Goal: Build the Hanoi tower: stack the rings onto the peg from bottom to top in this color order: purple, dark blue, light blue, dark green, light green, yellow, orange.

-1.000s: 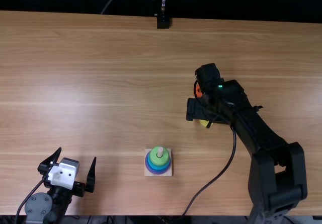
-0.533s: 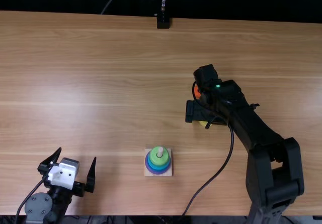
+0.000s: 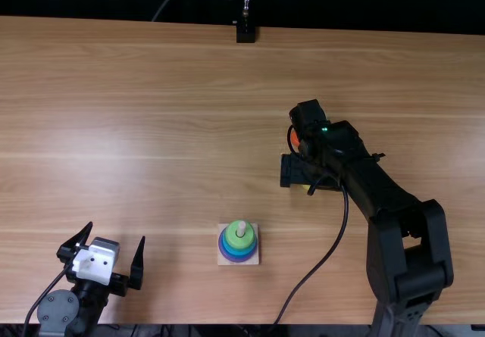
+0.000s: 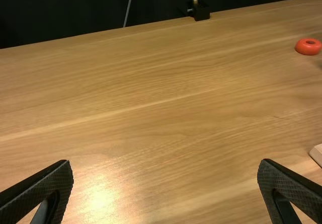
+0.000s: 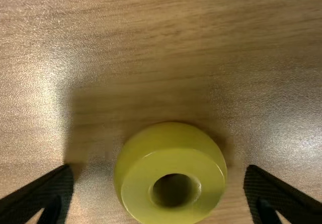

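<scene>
The left gripper (image 3: 117,231) is resting over the near left corner of the table (image 3: 136,110). Its fingers are standing wide apart and are grasping nothing; in the left wrist view, bare wood is showing between them.

The right gripper (image 3: 312,172) is pointing down over the right half of the table, with its arm extending from the near right. The right wrist view is showing its fingers parted, one on each side of the yellow ring (image 5: 171,161). They are not touching it. The yellow ring is lying flat on the table, its hole facing upward.

The orange ring (image 3: 295,138) is sitting on the far side of the yellow ring, apart from it and partly covered by the right arm in the top view. In the left wrist view it is lying flat.

The square wooden base (image 3: 238,261) is standing near the near edge, about midway between left and right. It is bearing a stack: the purple ring (image 3: 235,258) is lying low, blue is showing above it, and the light green ring (image 3: 232,236) is sitting on top. The peg (image 3: 242,228) is protruding through it.

A black cable (image 3: 311,274) is running from the right arm to the near edge, passing right of the base. A small black block (image 3: 245,34) is standing at the far edge.
</scene>
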`<state>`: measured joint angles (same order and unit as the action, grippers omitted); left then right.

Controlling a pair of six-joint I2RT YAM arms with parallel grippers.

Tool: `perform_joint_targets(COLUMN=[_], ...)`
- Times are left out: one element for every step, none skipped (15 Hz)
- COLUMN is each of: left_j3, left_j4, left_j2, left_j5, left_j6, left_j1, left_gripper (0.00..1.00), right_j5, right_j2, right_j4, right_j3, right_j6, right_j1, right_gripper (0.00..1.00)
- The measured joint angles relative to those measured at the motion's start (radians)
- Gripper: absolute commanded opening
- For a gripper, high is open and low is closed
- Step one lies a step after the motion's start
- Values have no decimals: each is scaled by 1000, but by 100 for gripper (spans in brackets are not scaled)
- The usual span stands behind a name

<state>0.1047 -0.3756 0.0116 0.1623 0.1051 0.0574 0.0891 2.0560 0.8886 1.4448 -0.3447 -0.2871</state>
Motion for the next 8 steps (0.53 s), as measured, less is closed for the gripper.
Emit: perform_joint_targets(left_j3=[0,0,0,0,0,0,0,0], left_j4=[0,0,0,0,0,0,0,0], left_j2=[0,0,0,0,0,0,0,0], left_j5=[0,0,0,0,1,0,0,1], left_j6=[0,0,0,-1,0,-1,-1,0], left_j1=[0,0,0,0,0,0,0,0], left_gripper=[100,100,100,100,100,100,100,100], right_j5=[0,-2,-4,-4,-4,-4,-4,-4], right_j2=[0,0,0,0,-2,-2,-2,-2], right_j4=[-18,-45,-67,-86,-91,-93,-92,-90], right_j3=[-1,-8,-13,-17,-19,-19,-19,-19], right_j6=[0,1,2,2,2,2,3,3], right_j1=[0,0,0,0,0,0,0,0], right_gripper=[9,0,0,0,0,0,0,0])
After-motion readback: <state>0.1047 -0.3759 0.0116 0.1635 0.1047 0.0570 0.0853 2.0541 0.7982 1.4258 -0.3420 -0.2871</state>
